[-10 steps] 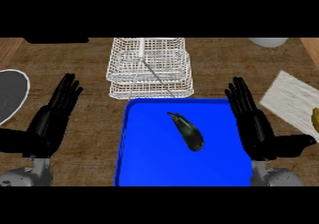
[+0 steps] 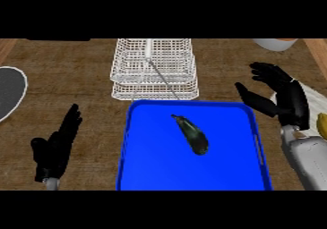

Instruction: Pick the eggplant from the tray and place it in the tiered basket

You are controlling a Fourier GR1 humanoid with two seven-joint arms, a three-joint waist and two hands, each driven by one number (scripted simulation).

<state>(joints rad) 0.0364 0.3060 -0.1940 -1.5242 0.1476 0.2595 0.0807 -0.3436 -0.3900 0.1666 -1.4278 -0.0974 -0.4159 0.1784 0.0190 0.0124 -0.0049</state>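
A dark purple eggplant (image 2: 192,135) lies at a slant in the middle of the blue tray (image 2: 152,174). Behind the tray stands the white wire tiered basket (image 2: 152,67). My right hand (image 2: 278,91) is raised to the right of the tray's far corner, open, with its fingers relaxed and its thumb pointing toward the tray; it holds nothing. My left hand (image 2: 57,145) is low on the left of the tray, open, fingers straight and pointing up.
A dark round plate with a white rim (image 2: 3,94) sits at the left edge. At the right edge lie a yellow banana (image 2: 325,127) on a white board and a white bowl (image 2: 275,43) at the back.
My right hand has risen and moved away from me toward the back right, its fingers curling slightly. My left hand has dropped lower toward the view's bottom edge. The eggplant has not moved.
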